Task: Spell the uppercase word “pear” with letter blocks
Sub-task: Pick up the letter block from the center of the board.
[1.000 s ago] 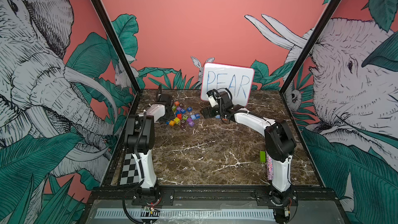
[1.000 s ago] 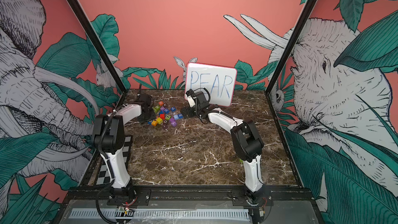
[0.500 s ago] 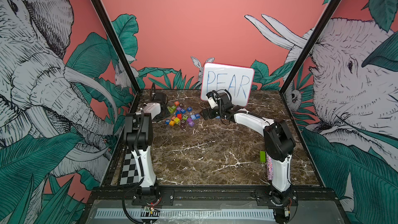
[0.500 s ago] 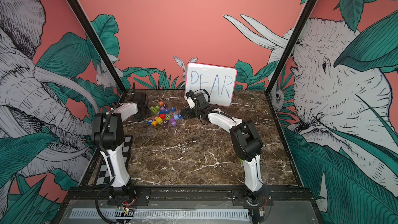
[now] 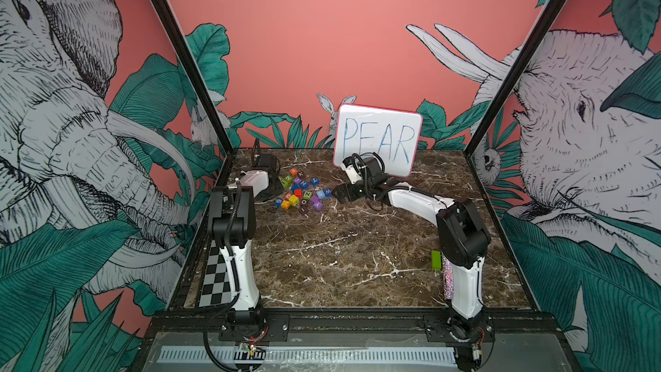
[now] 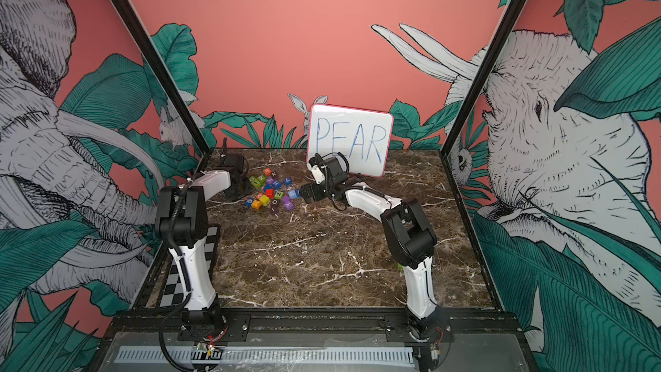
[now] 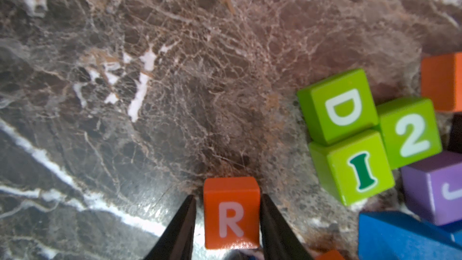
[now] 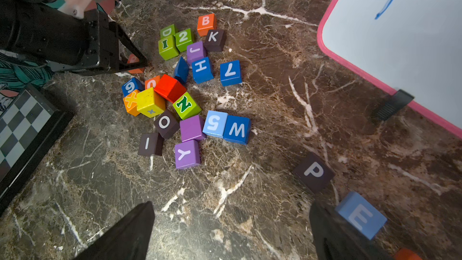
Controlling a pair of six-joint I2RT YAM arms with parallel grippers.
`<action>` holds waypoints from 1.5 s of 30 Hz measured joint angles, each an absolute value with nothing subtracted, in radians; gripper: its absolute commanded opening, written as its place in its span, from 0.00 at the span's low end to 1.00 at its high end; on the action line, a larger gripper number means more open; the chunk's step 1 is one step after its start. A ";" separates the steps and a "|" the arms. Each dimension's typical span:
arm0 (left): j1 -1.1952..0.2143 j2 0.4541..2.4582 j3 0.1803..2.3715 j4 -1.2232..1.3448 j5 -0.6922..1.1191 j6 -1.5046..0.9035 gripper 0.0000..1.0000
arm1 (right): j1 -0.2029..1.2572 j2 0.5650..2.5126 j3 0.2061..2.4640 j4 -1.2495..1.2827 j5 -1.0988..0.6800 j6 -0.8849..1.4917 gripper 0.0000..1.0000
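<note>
- Left claw (image 7: 227, 196) has shifted a little at the left edge of the pile (image 5: 300, 191) over the last second; the right claw (image 8: 231, 205) has also shifted a little.
- Left claw's fingers flank the R block (image 7: 231, 217), which sits on the table (image 7: 175, 83). One finger touches it and a sliver of table shows beside the other, so I cannot tell whether the grip is firm.
- Right claw gapes wide over bare table, holding nothing. The E block (image 8: 360, 215) lies just outside one finger, with the P block (image 8: 313, 172) near it.
- In both top views R is hidden behind the left claw, and P and E behind the right; only the wrist views show them.
- The right wrist view catches R only in part, between the left claw's fingers.
- An orange block (image 8: 407, 255) is cut off at that view's edge, its letter unseen.
- The whiteboard (image 5: 377, 139) reading PEAR shows whole in both top views and cropped in the right wrist view.
- The table is brown marble with white veins, and a checkerboard (image 5: 214, 273) lies at its left edge. The walls (image 5: 322, 48) are salmon with elephants and leaves.
</note>
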State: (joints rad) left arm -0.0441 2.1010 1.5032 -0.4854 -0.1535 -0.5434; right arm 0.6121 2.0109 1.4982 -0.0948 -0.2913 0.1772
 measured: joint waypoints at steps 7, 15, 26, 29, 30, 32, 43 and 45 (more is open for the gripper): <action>-0.044 2.101 1.501 -0.484 -0.155 -0.536 0.37 | 0.612 1.979 1.444 -0.089 -0.290 0.203 0.99; -0.044 2.082 1.452 -0.418 -0.151 -0.530 0.35 | 0.606 1.842 1.329 -0.080 -0.287 0.286 0.99; -0.045 2.081 1.449 -0.408 -0.135 -0.527 0.34 | 0.606 1.599 1.143 -0.165 -0.181 0.309 0.99; -0.047 2.081 1.449 -0.408 -0.134 -0.527 0.34 | 0.606 1.553 1.116 -0.179 -0.155 0.307 0.99; -0.049 2.081 1.449 -0.407 -0.135 -0.527 0.34 | 0.606 1.544 1.111 -0.183 -0.149 0.307 0.99; -0.051 2.081 1.449 -0.404 -0.135 -0.527 0.33 | 0.606 1.536 1.104 -0.184 -0.142 0.307 0.99; -0.069 2.081 1.445 -0.391 -0.135 -0.526 0.33 | 0.606 1.534 1.080 -0.189 -0.129 0.308 0.99; -0.074 2.081 1.445 -0.391 -0.135 -0.526 0.33 | 0.606 1.526 1.069 -0.183 -0.123 0.307 0.99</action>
